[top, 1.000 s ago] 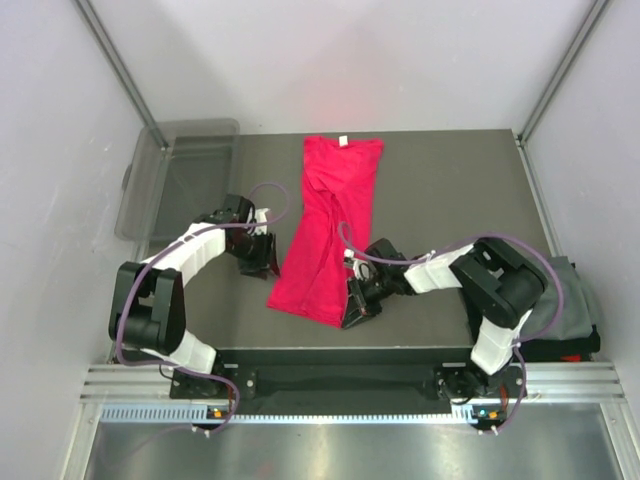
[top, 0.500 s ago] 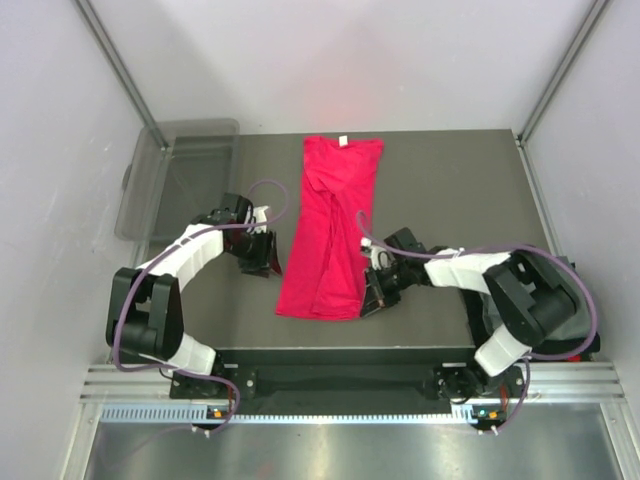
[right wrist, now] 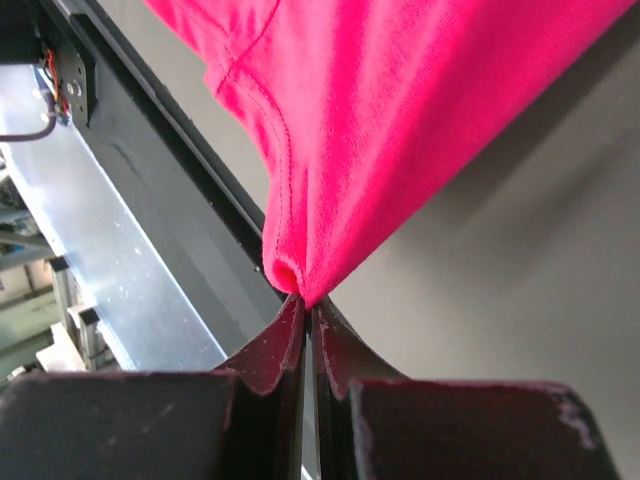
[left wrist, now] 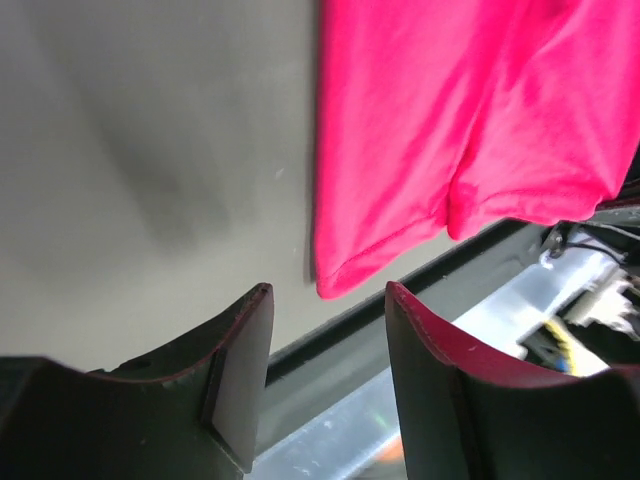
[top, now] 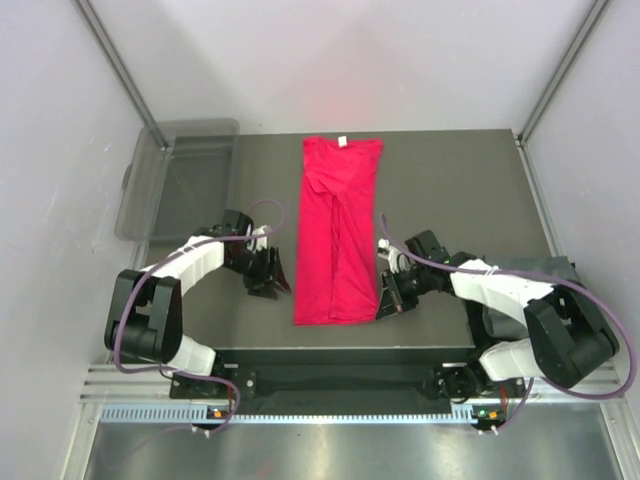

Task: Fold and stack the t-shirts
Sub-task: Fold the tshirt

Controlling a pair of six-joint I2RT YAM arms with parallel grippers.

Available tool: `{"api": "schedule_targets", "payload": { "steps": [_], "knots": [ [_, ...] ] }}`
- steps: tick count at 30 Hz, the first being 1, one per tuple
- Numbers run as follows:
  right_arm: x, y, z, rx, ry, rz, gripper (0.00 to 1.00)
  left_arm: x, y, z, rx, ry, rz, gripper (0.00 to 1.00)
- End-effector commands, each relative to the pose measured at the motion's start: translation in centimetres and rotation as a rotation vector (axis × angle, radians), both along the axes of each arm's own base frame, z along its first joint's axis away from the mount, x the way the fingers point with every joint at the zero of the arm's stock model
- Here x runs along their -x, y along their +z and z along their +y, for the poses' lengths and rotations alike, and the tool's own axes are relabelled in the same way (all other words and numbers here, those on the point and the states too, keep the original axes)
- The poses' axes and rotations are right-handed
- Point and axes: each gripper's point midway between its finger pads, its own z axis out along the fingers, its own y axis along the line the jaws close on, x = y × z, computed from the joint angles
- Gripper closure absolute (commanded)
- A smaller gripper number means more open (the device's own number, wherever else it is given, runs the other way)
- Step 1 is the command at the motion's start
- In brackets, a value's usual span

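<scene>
Where right jaws pinch, red t-shirt (right wrist: pixel 400 120) puckers — soft.

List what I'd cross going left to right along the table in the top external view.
In order: clear plastic bin → left gripper, open → bright red cloth t-shirt → right gripper, pinching the shirt's near right corner.
</scene>
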Motion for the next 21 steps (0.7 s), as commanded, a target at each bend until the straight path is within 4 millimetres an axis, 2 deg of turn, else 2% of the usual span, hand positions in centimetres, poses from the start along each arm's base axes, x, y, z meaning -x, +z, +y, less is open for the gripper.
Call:
{"api": "schedule_targets", "payload": {
  "steps": [1,7,12,17,20,21],
  "knots": [
    [-0.3,0.8,0.5,-0.049,-0.018,-0.010,1.00,1.3,0.1,-0.9,0.069,0.059,0.064,0.46],
    [-0.8,0.3,0.8,-0.040,-0.016,-0.002,1.00,3.5,-2.0,-1.2,0.079,0.112,0.160,0.48],
    [-1.4,0.2,1.0,-0.040,-0.019,-0.004,1.00,3.2,-2.5,-3.2,0.083,0.051,0.131,0.57],
    [-1.4,0.5,1.1,-0.046,-0.018,-0.013,1.00,2.7,-3.1,-4.7,0.080,0.000,0.142,0.58],
    [-1.6,0.6,1.0,-0.046,-0.027,-0.018,1.00,2.8,-3.4,-4.9,0.076,-0.009,0.160,0.67],
    [-1.6,0.6,1.0,-0.046,-0.027,-0.019,1.00,3.1,-3.4,-4.9,0.072,-0.011,0.169,0.80]
  ]
}}
